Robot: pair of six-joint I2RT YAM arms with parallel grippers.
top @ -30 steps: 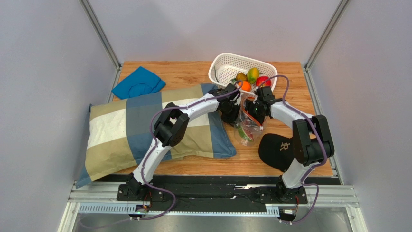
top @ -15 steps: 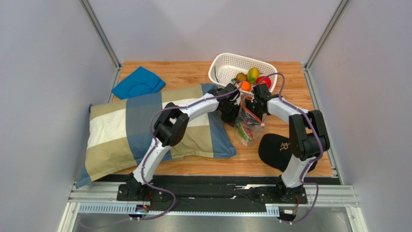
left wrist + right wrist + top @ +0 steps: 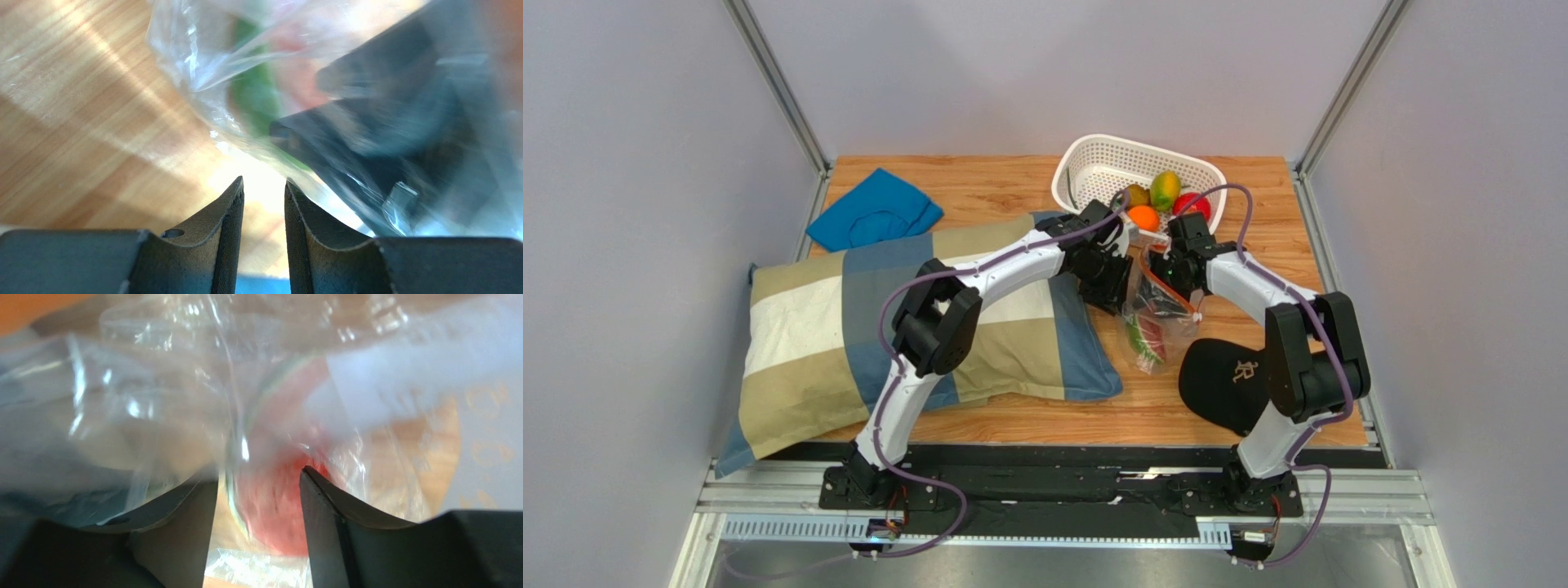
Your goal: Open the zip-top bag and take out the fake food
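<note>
on the wood table, just in front of the white basket: the zip-top bag, clear and crinkly, with red and green fake food inside. left gripper right at the bag's edge, fingers only a little apart. right gripper spread wider, bag plastic in the gap; hard to tell if touching. more toy fruit in the basket.

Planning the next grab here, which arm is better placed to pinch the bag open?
Probably the right. The right pincer, open, straddles the zip-top bag film, with red fake food just ahead. The left pincer, its gap narrow, has the bag ahead of it, not clearly inside.
</note>
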